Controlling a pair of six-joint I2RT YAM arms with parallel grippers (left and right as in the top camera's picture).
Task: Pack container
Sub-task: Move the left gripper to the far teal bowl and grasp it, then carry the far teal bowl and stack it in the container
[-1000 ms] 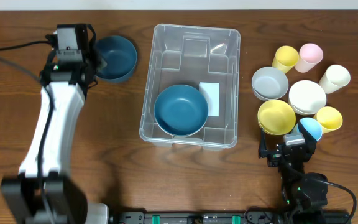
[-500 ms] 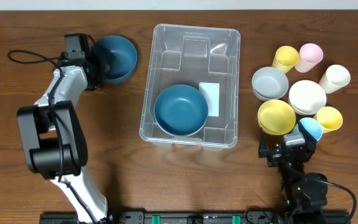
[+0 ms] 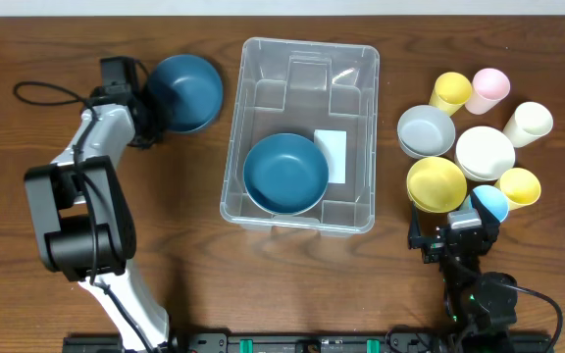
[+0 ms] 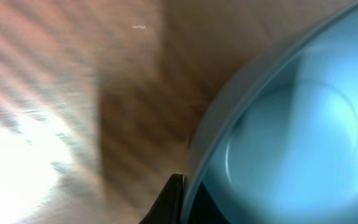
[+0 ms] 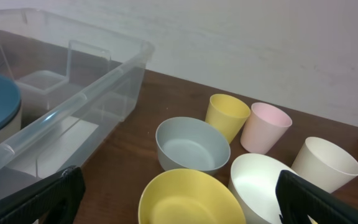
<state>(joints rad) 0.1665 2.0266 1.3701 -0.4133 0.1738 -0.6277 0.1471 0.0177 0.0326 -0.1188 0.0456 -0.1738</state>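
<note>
Because the rim gives the easiest hold, the left gripper (image 3: 143, 106) is clamped on the left edge of the blue bowl (image 3: 186, 91), likely to carry it to the container (image 3: 263, 54) mid-table, where 1 matching bowl (image 3: 284, 174) already sits; the right gripper (image 3: 451, 235) rests open, empty

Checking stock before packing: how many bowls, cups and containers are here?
Container: 1
Bowls: 5 (dark blue bowl inside, dark blue bowl outside, grey bowl, white bowl, yellow bowl)
Cups: 5 (far yellow cup, near yellow cup, pink cup, cream cup, light blue cup)
Total: 11
</note>
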